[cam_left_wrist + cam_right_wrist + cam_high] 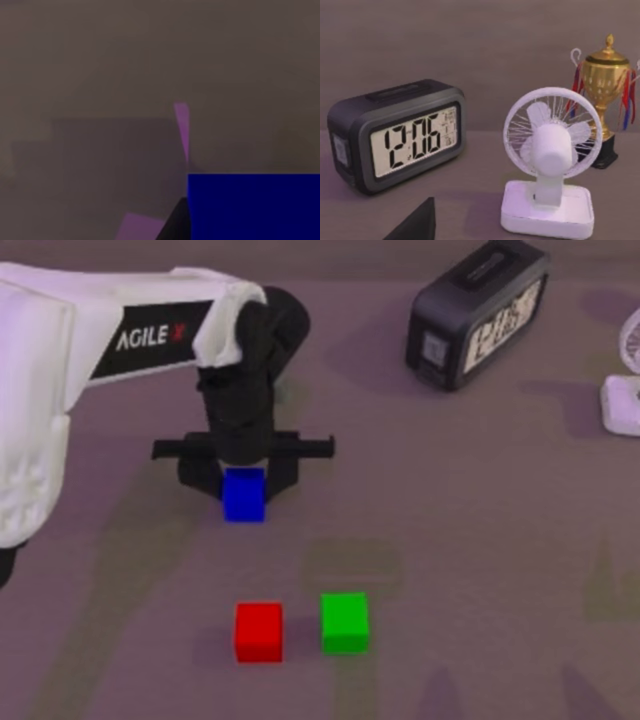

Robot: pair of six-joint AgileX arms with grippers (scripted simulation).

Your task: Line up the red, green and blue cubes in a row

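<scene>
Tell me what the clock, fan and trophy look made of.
Clock: seemingly matte dark plastic, a flat grey display on its face. Fan: pale plastic by its look, thin wire-like grille. Trophy: glossy gold cup, metal or metallised plastic, on a dark base.

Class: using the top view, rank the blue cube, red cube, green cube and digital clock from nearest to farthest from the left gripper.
1. Blue cube: at the left gripper itself.
2. Red cube: below it, near edge.
3. Green cube: right of red, slightly farther.
4. Digital clock: far edge, right side.
</scene>
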